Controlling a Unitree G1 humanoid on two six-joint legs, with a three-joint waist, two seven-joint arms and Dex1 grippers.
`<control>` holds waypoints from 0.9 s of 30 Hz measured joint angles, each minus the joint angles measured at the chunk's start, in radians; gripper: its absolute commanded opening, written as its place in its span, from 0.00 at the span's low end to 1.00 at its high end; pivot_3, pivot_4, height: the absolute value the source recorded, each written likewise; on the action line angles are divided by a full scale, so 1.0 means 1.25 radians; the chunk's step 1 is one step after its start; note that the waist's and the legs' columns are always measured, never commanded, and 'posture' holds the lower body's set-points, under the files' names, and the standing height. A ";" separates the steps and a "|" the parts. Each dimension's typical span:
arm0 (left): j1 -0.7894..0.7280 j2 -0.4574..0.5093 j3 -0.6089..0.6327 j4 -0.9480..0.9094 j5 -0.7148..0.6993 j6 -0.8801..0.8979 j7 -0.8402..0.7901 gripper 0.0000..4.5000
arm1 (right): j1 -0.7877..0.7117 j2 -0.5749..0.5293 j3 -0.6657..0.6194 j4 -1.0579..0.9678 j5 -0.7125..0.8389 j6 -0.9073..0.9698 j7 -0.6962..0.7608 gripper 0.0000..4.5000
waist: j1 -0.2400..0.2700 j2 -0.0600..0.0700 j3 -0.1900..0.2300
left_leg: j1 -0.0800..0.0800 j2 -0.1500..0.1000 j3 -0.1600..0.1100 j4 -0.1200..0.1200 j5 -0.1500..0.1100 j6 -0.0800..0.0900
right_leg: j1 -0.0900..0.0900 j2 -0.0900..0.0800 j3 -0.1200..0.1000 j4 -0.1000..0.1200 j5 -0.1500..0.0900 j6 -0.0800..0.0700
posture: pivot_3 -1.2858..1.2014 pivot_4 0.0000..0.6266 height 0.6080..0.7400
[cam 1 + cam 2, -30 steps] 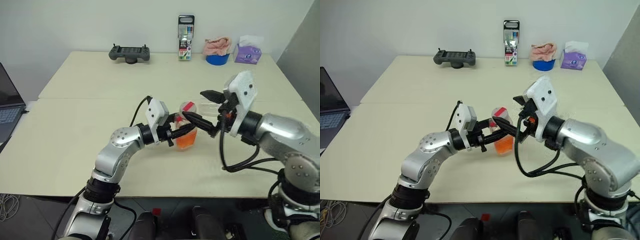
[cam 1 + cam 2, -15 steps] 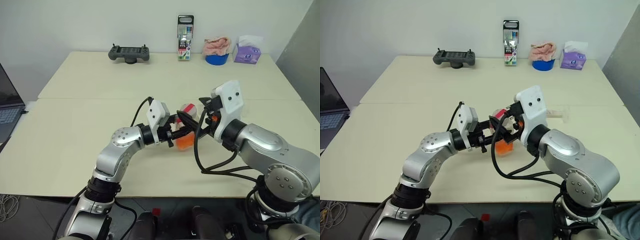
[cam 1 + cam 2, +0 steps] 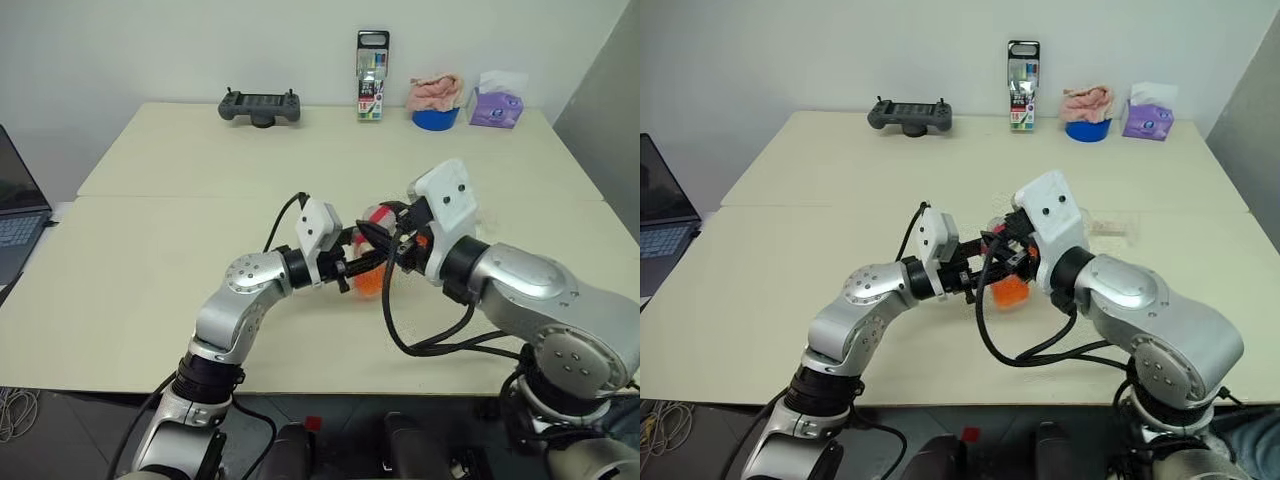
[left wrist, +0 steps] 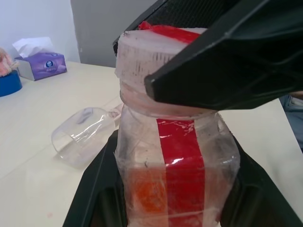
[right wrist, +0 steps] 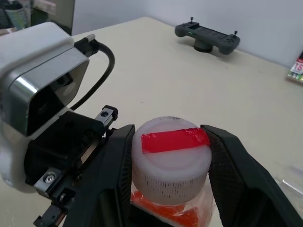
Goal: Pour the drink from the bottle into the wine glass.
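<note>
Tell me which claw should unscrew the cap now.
Right. The right claw already straddles the cap, a finger on each side. The left claw is shut on the bottle body, holding it upright, so it should just steady it.

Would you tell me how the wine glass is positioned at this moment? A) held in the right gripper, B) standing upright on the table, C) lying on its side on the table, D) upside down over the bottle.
C: the left wrist view shows the wine glass lying on its side on the table behind the bottle, with no gripper on it.
</note>
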 measured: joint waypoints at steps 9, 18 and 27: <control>-0.007 -0.001 -0.011 -0.016 -0.003 0.001 -0.006 0.40 | -0.168 -0.241 0.134 0.543 -0.041 -0.519 0.765 0.41 | -0.005 0.000 0.000 | 0.001 0.002 0.001 -0.001 0.000 0.000 | 0.000 0.001 0.000 0.000 0.000 -0.001 | 0.52 0.24 1.00; 0.002 0.000 0.018 -0.021 0.005 0.006 0.028 0.40 | -0.352 -0.137 0.216 0.886 -0.164 -0.730 0.999 0.49 | -0.005 0.000 0.000 | 0.000 0.001 -0.001 0.000 0.000 0.000 | 0.000 0.000 0.000 0.001 0.001 -0.001 | 0.52 0.24 1.00; 0.010 -0.002 0.006 -0.030 0.002 0.007 0.024 0.40 | -0.353 -0.135 0.210 0.896 -0.175 -0.732 1.010 1.00 | 0.002 0.000 0.000 | -0.001 0.000 0.000 0.000 0.000 0.000 | -0.001 -0.003 0.000 -0.001 0.001 -0.001 | 0.52 0.24 1.00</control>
